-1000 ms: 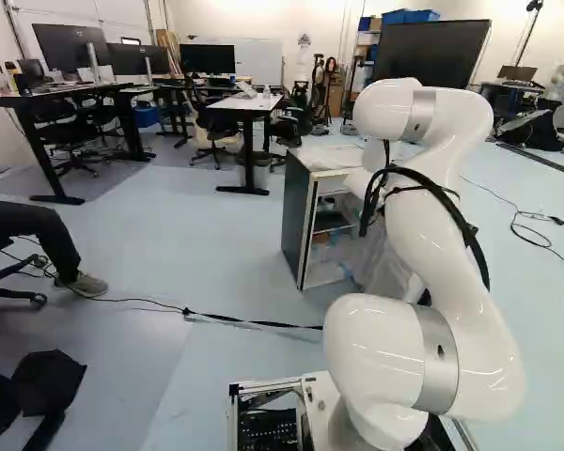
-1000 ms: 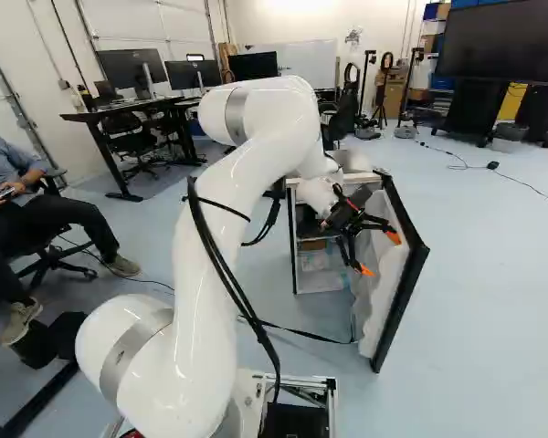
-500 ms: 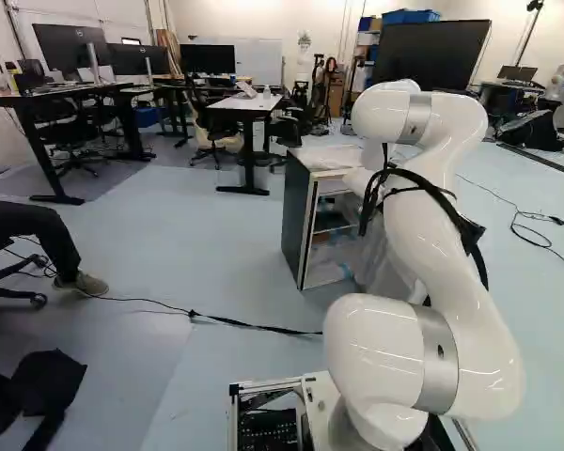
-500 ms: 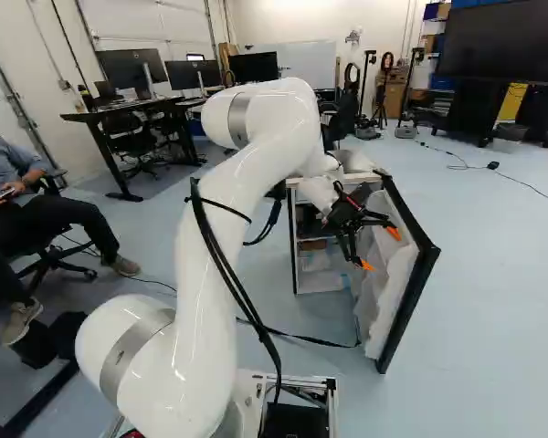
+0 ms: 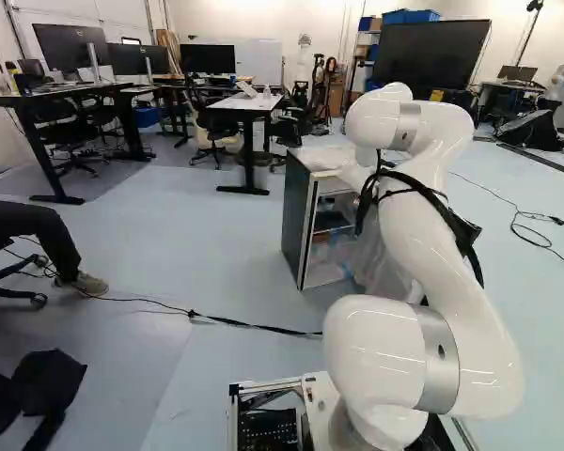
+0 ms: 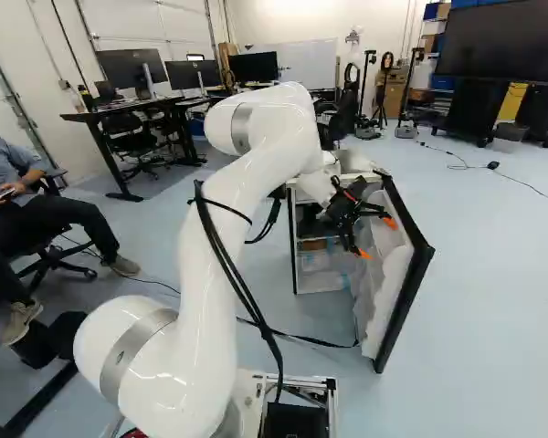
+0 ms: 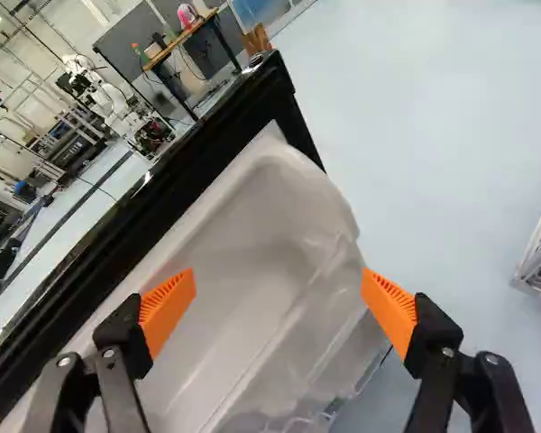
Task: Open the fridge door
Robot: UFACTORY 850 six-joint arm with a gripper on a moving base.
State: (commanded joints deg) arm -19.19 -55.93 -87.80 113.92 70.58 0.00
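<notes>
Ahead of arm (image 6: 204, 301), dark-sided fridge (image 5: 299, 216) stands on pale floor (image 6: 502, 301), door (image 6: 405, 294) swung wide open off its right side. Black gripper (image 6: 377, 239) hangs near door's white inner liner (image 7: 252, 239), fingers spread well apart, orange pads (image 7: 169, 308) facing each other across gap.

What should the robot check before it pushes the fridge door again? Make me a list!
1. Door open: ok, it stands well out from the fridge.
2. End effector open: ok, its orange pads are wide apart.
3. End effector on the door's inner side: ok.
4. Pads touching the door: cannot tell, they look very near it.
5. Cable away from the door's foot: not ok, it seems to reach it.
</notes>
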